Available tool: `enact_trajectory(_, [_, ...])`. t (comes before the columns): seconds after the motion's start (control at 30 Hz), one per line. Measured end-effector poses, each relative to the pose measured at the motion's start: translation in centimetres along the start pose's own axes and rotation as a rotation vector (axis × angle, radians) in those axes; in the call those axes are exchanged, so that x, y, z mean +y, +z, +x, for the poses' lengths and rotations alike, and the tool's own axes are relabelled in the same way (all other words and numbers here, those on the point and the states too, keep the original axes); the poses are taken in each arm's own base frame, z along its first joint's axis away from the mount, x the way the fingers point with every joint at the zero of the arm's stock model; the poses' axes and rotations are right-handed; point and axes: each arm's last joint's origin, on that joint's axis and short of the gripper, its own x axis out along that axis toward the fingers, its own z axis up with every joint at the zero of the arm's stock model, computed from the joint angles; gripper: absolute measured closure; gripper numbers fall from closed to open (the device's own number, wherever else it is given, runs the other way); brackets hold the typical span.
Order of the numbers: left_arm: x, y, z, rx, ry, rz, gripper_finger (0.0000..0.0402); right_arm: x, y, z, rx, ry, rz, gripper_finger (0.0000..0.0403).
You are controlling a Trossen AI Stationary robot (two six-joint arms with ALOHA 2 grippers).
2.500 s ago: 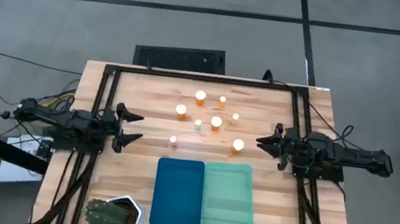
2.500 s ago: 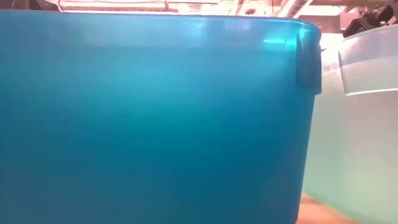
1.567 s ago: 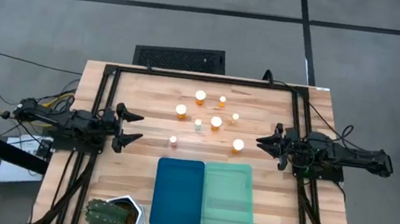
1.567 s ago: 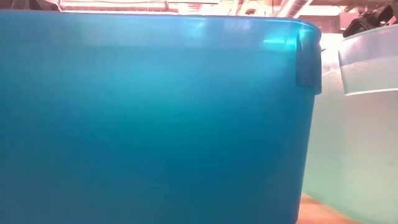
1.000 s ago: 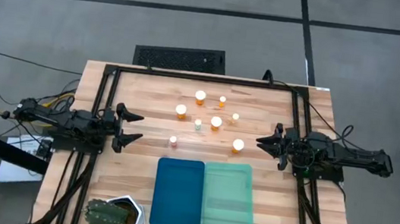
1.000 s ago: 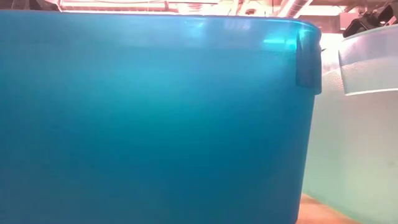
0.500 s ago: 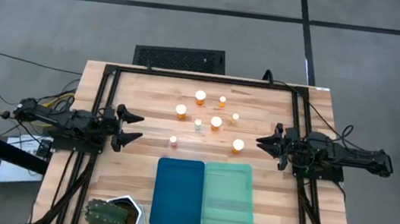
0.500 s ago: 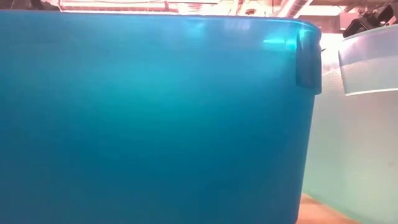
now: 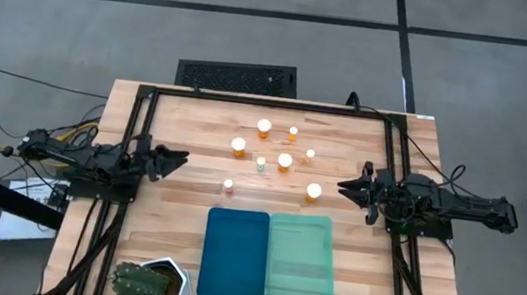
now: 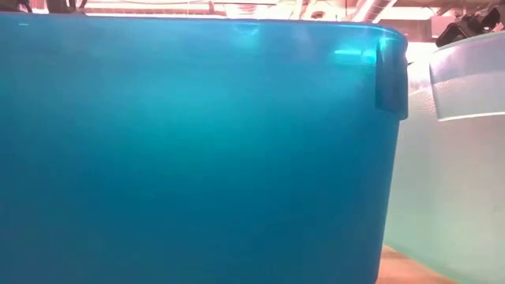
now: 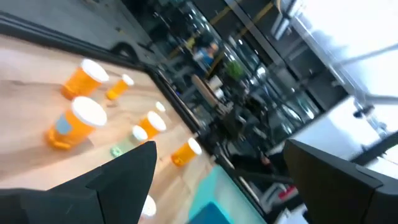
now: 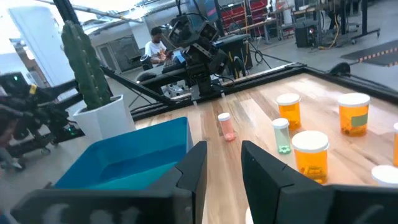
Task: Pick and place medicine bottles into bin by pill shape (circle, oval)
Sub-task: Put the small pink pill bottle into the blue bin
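Note:
Several orange medicine bottles with white caps (image 9: pixel 285 160) stand upright on their bases on the wooden table's far middle. They also show in the left wrist view (image 11: pixel 78 121) and the right wrist view (image 12: pixel 309 152). The dark blue tray (image 9: pixel 234 255) and the mint green tray (image 9: pixel 302 261) lie side by side near the front edge. My left gripper (image 9: pixel 178 160) is at the left, wide open and empty, rolled onto its side (image 11: pixel 221 146). My right gripper (image 9: pixel 344 188) is at the right, empty, with a narrow gap between its fingers (image 12: pixel 224 149). It is just right of the nearest bottle (image 9: pixel 314 190).
A spiky green plant in a white pot (image 9: pixel 148 284) stands at the front left corner. A black frame (image 9: pixel 269 103) runs around the table's work area. The low view is filled by the blue tray's wall (image 10: pixel 197 150) and the green tray's wall (image 10: pixel 450 158). A person (image 12: pixel 152 40) sits in the room beyond.
My left gripper has turned about its own long axis, so that its two fingers now lie one over the other in the high view instead of side by side. The right arm, the bottles and the trays have kept still.

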Motion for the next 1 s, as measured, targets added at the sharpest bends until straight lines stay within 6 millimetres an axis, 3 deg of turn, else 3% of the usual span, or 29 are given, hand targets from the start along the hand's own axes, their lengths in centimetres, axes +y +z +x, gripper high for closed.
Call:
enact_trajectory(0.3, [0.30, 0.32, -0.02, -0.121, 0.098, -0.061, 0.0056, 0.01, 0.04, 0.00, -0.005, 0.001, 0.017, 0.0296])
enact_trajectory(0.57, [0.38, 0.39, -0.04, -0.150, 0.117, -0.101, 0.0056, 0.03, 0.05, 0.00, -0.005, 0.004, 0.377, 0.0296])
enact_trajectory(1.0, [0.41, 0.48, -0.05, -0.177, 0.131, -0.117, 0.0056, 0.02, 0.06, 0.00, -0.007, 0.003, 0.599, 0.0296])
